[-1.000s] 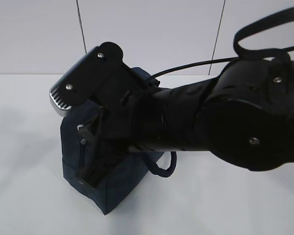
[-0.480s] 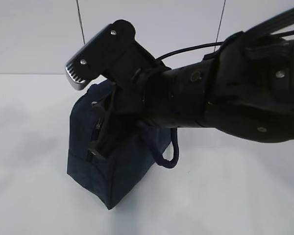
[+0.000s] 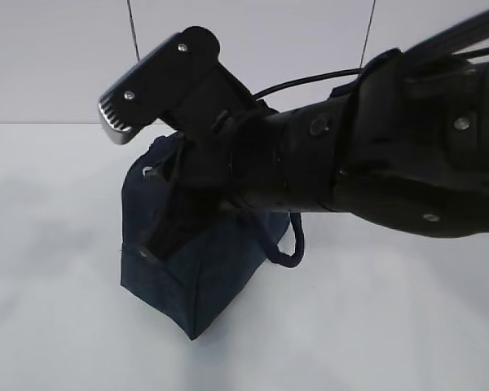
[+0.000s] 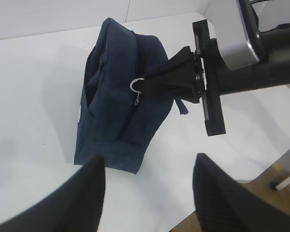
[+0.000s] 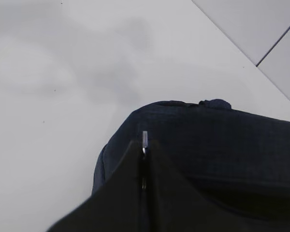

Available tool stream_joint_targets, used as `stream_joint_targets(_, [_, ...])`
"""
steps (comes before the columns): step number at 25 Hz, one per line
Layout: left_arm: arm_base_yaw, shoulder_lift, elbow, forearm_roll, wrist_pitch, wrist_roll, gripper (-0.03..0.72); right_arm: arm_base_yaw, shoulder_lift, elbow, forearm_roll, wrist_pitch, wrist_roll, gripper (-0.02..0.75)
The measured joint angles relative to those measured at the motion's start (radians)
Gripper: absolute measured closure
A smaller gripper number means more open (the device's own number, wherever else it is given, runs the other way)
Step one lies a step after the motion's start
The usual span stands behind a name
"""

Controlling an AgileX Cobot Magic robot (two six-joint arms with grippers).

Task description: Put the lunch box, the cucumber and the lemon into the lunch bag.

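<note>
The dark navy lunch bag (image 3: pixel 200 281) stands on the white table, also in the left wrist view (image 4: pixel 113 104) and the right wrist view (image 5: pixel 217 133). My right gripper (image 3: pixel 151 240) reaches in from the right and is shut on the bag's silver ring pull (image 4: pixel 137 85); its closed fingers show in the right wrist view (image 5: pixel 144 145) with the metal tab (image 5: pixel 144 137) sticking out between them. A dark gap (image 4: pixel 88 79) gapes along the bag's top. My left gripper (image 4: pixel 147 162) hangs open and empty above the table near the bag. The lunch box, cucumber and lemon are out of view.
The right arm's bulk (image 3: pixel 391 163) fills the right of the exterior view. A loop handle (image 3: pixel 287 248) hangs off the bag's side. The table's edge and a wooden floor (image 4: pixel 275 171) lie at the lower right of the left wrist view.
My right gripper has risen and stayed shut on the pull. The bag has shifted a little to the right and stands taller under it.
</note>
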Motion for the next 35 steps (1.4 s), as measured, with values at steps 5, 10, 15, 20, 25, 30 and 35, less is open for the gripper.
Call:
stream_joint_targets(5, [0.0,0.0,0.0,0.0,0.0,0.0,0.284,0.016,0.037,-0.002,-0.008,-0.022,0.002,0.717])
stream_joint_targets(10, [0.0,0.0,0.0,0.0,0.0,0.0,0.284,0.031,0.043,-0.008,-0.148,-0.05,0.127,0.717])
stream_joint_targets(15, [0.0,0.0,0.0,0.0,0.0,0.0,0.284,0.031,0.043,-0.01,-0.276,-0.045,0.242,0.717])
stream_joint_targets(20, [0.0,0.0,0.0,0.0,0.0,0.0,0.284,0.031,0.044,-0.012,-0.286,-0.03,0.254,0.717])
stream_joint_targets(25, [0.0,0.0,0.0,0.0,0.0,0.0,0.284,0.039,0.044,-0.019,-0.279,0.027,0.254,0.717])
stream_joint_targets(30, [0.0,0.0,0.0,0.0,0.0,0.0,0.284,0.078,0.044,-0.019,-0.275,0.1,0.254,0.717])
stream_joint_targets(35, [0.0,0.0,0.0,0.0,0.0,0.0,0.284,0.118,0.044,-0.021,-0.271,0.122,0.254,0.717])
